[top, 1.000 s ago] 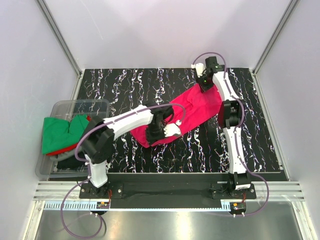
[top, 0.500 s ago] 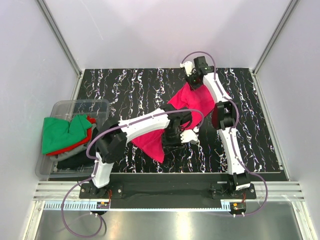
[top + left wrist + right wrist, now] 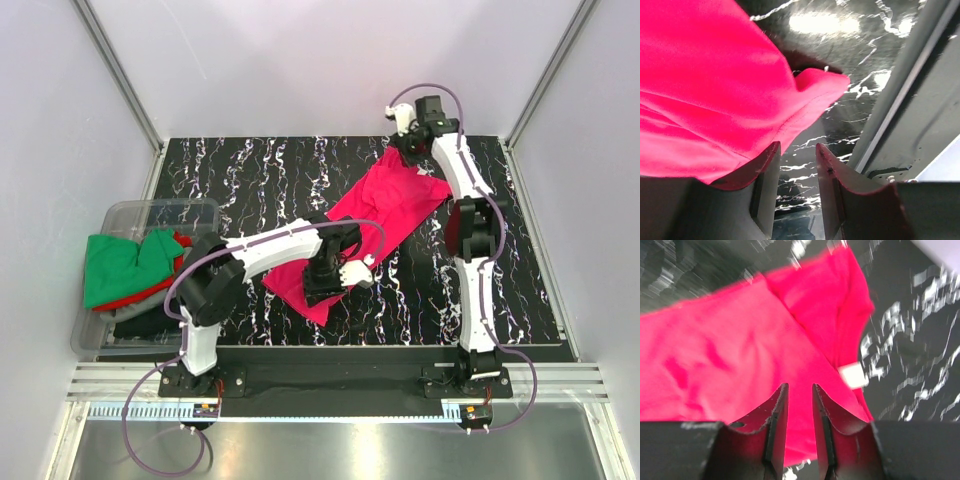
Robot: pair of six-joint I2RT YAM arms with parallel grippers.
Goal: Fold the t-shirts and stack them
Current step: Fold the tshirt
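Observation:
The crimson t-shirt (image 3: pixel 385 215) lies spread in a diagonal strip on the black marbled table. It also shows in the left wrist view (image 3: pixel 715 75) and the right wrist view (image 3: pixel 730 350). My left gripper (image 3: pixel 325 283) is at the shirt's near-left end. Its jaws are open and empty (image 3: pixel 797 147), and the shirt's corner lies beside them. My right gripper (image 3: pixel 407 150) hovers over the far-right end with its jaws slightly apart (image 3: pixel 800 387) and nothing between them. The green t-shirt (image 3: pixel 120 265), the red one (image 3: pixel 150 292) and the dark one (image 3: pixel 140 322) lie piled in the bin.
A clear plastic bin (image 3: pixel 160 205) stands at the table's left edge. A white label (image 3: pixel 852 375) shows on the crimson shirt near the right gripper. The table's front rail (image 3: pixel 900 100) runs close to the left gripper. Walls enclose the table.
The crimson shirt already lay on the table between both grippers and still lies there. The right gripper moved back to the far right, the left gripper moved slightly left, and both let go.

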